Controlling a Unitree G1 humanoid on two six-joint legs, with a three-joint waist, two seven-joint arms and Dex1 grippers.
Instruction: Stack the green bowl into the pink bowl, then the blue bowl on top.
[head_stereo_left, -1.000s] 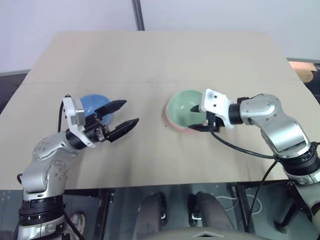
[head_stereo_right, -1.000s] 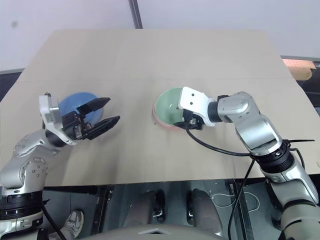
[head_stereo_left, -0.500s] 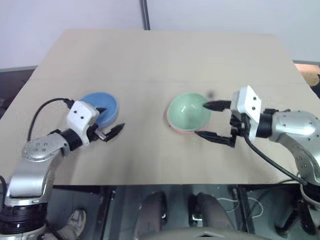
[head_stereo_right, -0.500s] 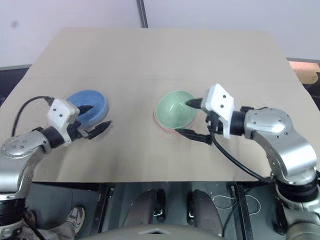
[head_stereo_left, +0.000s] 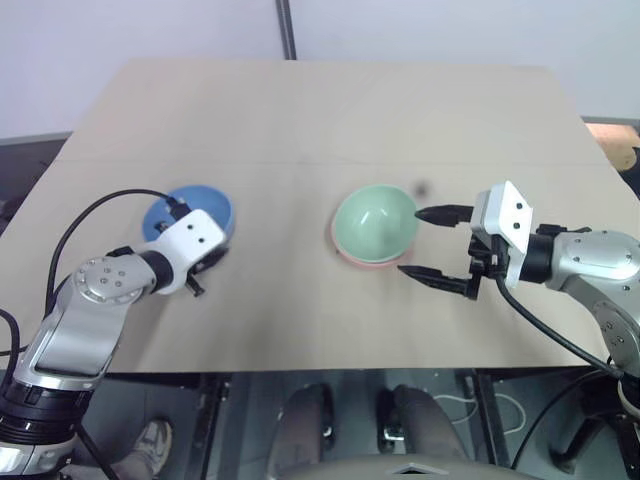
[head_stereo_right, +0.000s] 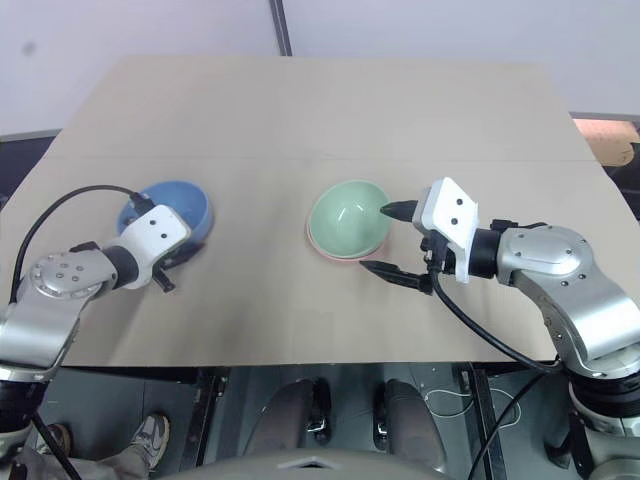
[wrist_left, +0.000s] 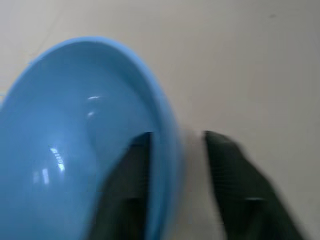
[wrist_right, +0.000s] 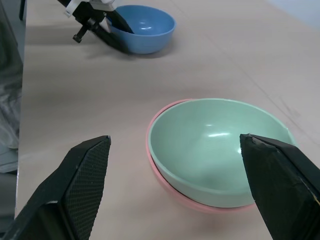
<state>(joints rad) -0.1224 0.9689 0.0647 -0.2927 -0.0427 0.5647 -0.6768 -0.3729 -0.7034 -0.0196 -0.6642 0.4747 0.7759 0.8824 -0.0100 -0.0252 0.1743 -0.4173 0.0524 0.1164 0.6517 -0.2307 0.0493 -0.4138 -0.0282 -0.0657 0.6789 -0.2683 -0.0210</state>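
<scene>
The green bowl (head_stereo_left: 375, 220) sits nested inside the pink bowl (head_stereo_left: 346, 256), whose rim shows beneath it, at the middle of the table (head_stereo_left: 300, 120). My right gripper (head_stereo_left: 411, 242) is open just to the right of that stack, one finger (wrist_right: 280, 175) on each side, touching nothing. The blue bowl (head_stereo_left: 186, 208) stands upright at the left. My left gripper (wrist_left: 175, 136) is closing on its near right rim, one finger (wrist_left: 131, 185) inside the bowl and the other outside. The right wrist view also shows the blue bowl (wrist_right: 145, 27) with the left gripper (wrist_right: 107, 31) on it.
The pale wooden table reaches well beyond the bowls at the back. Its front edge (head_stereo_left: 300, 372) runs close below both arms. A dark pole (head_stereo_left: 287, 30) rises behind the far edge. An orange object (head_stereo_left: 612, 131) lies off the table at the far right.
My left gripper swung down over the blue bowl's rim and began closing on it. The right gripper drew back to the right from the green bowl and stands open.
</scene>
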